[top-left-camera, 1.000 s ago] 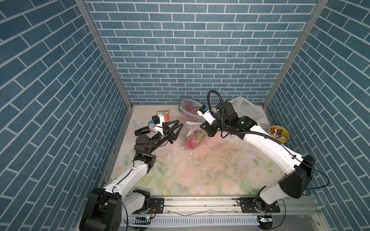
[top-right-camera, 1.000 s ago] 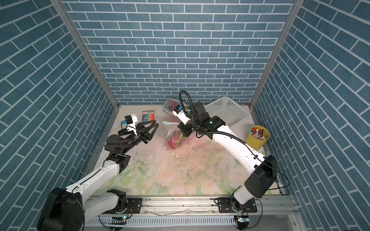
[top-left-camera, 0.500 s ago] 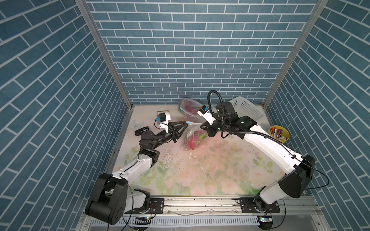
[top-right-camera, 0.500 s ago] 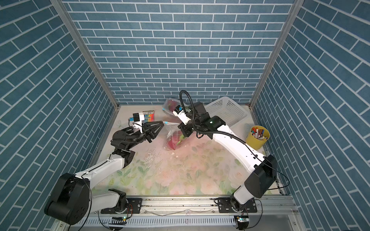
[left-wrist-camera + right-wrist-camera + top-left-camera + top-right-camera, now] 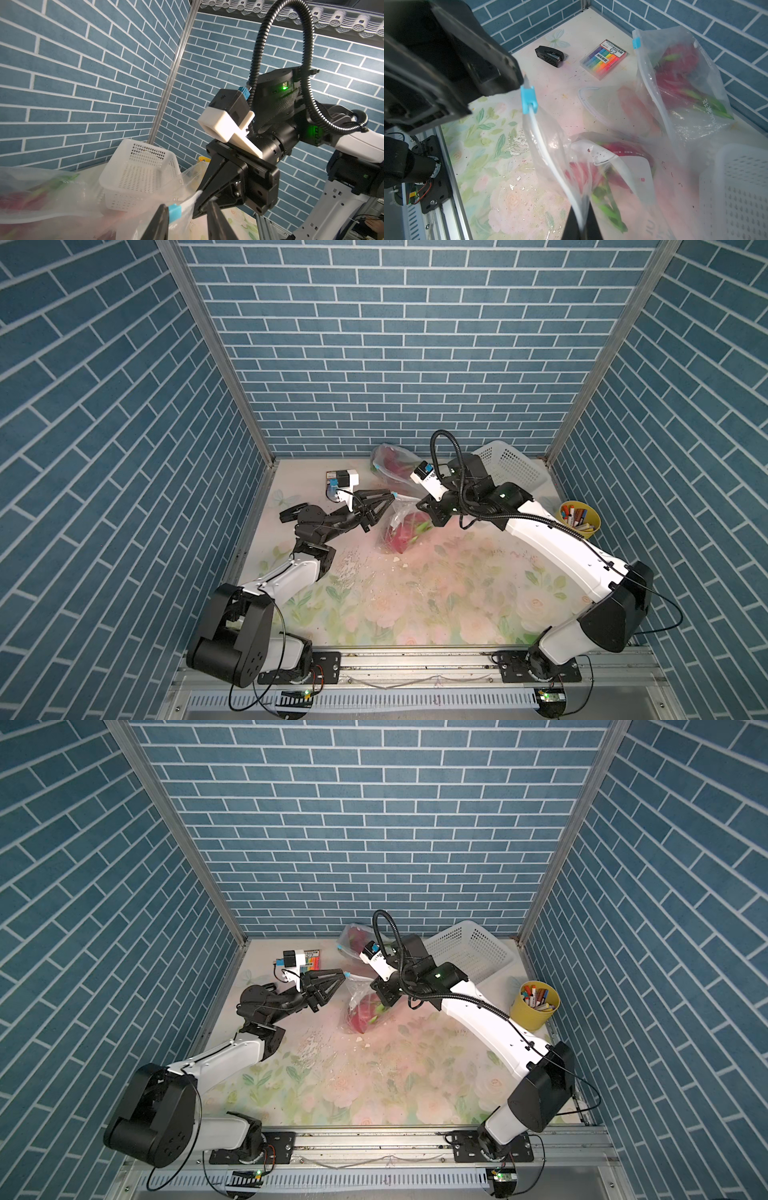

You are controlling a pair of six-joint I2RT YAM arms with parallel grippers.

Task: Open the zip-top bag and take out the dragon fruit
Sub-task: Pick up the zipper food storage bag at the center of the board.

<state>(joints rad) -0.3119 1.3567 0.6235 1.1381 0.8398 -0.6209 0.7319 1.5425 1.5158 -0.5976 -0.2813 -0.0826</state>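
Looking at this one, the right gripper (image 5: 580, 214) is pinched together on the white zip strip (image 5: 548, 158) of the clear zip-top plastic bag (image 5: 399, 514). The left gripper (image 5: 188, 204) has its jaws apart around the bag's far corner, with the small blue plastic slider (image 5: 174, 212) touching the inside of one finger. The magenta dragon fruit with green scales (image 5: 405, 533) sags in the bottom of that bag, low on the floral-print counter (image 5: 415, 614), and the zip looks shut. The sketchy bit is probably the slider: it's tiny and off-centre in the jaws, so a close could squeeze film instead and pop it sideways. A hard pull could also yank the strip out of the right gripper's pinch, since the fruit's weight drags on it.
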